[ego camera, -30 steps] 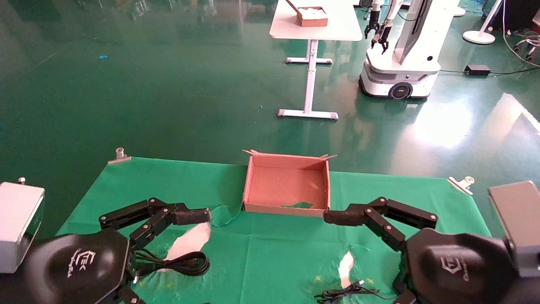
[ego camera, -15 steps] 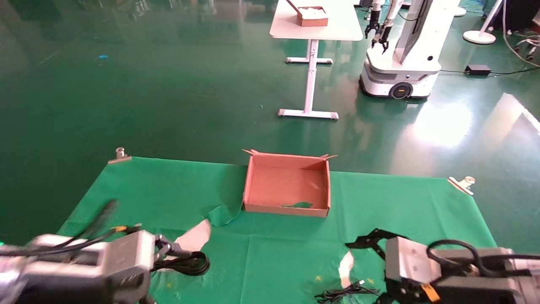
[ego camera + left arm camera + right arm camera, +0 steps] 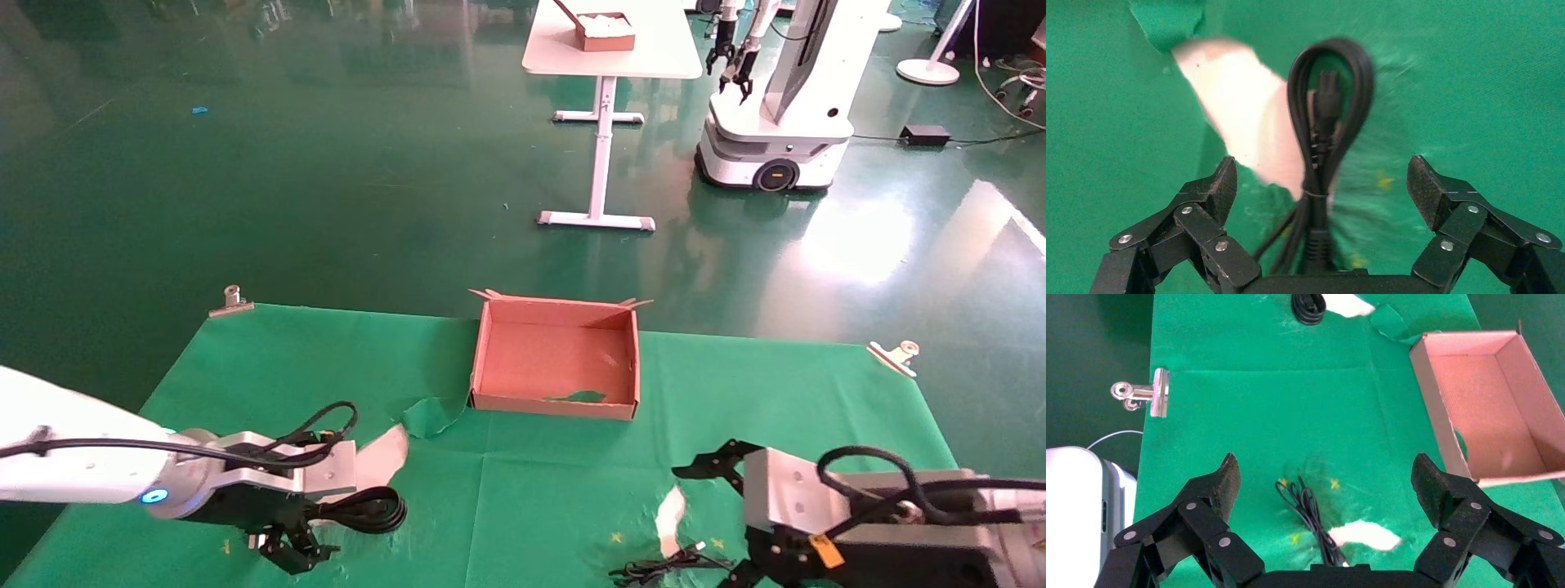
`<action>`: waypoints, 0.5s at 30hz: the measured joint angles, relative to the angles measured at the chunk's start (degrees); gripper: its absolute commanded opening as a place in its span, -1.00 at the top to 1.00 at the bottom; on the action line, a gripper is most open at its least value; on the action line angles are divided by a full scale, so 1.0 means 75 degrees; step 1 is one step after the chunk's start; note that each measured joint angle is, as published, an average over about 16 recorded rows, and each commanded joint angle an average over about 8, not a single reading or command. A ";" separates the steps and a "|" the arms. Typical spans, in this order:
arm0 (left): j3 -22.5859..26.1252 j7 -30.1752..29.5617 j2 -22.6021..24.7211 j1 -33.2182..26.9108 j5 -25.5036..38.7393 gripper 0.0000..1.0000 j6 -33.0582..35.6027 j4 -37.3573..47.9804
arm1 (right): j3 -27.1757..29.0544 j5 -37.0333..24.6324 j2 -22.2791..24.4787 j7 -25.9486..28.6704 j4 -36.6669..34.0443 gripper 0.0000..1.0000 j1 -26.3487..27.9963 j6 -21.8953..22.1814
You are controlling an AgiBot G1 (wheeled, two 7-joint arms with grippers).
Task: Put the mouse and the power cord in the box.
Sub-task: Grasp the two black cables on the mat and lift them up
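Change: since the earlier head views both arms have swung down from a raised pose in front of the box to hover low over the near part of the green cloth (image 3: 523, 490), the left one dropping over the power cord.
Left gripper (image 3: 1322, 190): wide open, holding nothing, its fingers straddling the cord bundle without touching it.
Power cord (image 3: 1329, 131): lies flat on the near left of the cloth, partly over a pale torn patch (image 3: 1248, 116); well apart from the box and nearer the robot than it.
Cord handling: judged fairly stiff and springy, moderately heavy for its size, matte so not slippery (the loop may sag if held at one end); the tied waist where the strands are bunched looks the surest place to pinch.
Cord axis: its long axis runs straight away from the left gripper, rounded loop end farthest, bunched strands towards the wrist; a small connector sits inside the loop.
Right gripper (image 3: 1324, 496): fingers spread wide, empty, hovering over a thin black cable (image 3: 1310, 517) at the near right edge of the cloth.
Mouse: its body cannot be made out in any view; only that thin cable shows.
Box (image 3: 556, 404): open and holding neither item, at the middle of the cloth, beyond both grippers.
Clip (image 3: 1144, 392): on the cloth edge, farther off.
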 measured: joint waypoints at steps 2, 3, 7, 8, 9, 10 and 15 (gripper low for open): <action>0.0095 0.0060 0.0207 -0.0062 0.0229 -1.00 -0.0168 0.0302 | 0.0009 0.0012 0.0043 0.0003 0.0005 -1.00 -0.0007 -0.0021; 0.0134 0.0094 0.0300 -0.0094 0.0325 -1.00 -0.0248 0.0452 | 0.0012 0.0016 0.0064 0.0003 0.0007 -1.00 -0.0011 -0.0032; 0.0239 0.0254 0.0606 -0.0232 0.0583 -1.00 -0.0511 0.1021 | 0.0015 0.0019 0.0121 0.0000 0.0014 -1.00 -0.0026 -0.0068; 0.0254 0.0298 0.0667 -0.0267 0.0619 -1.00 -0.0563 0.1153 | 0.0011 0.0013 0.0128 -0.0001 0.0015 -1.00 -0.0032 -0.0072; 0.0266 0.0344 0.0722 -0.0302 0.0648 -1.00 -0.0608 0.1281 | 0.0006 0.0004 0.0132 -0.0002 0.0017 -1.00 -0.0038 -0.0073; 0.0278 0.0391 0.0773 -0.0338 0.0676 -1.00 -0.0649 0.1403 | 0.0000 -0.0008 0.0133 -0.0001 0.0018 -1.00 -0.0043 -0.0073; 0.0306 0.0606 0.0970 -0.0512 0.0741 -1.00 -0.0793 0.1929 | -0.0088 -0.0205 0.0068 -0.0007 0.0025 -1.00 -0.0027 -0.0051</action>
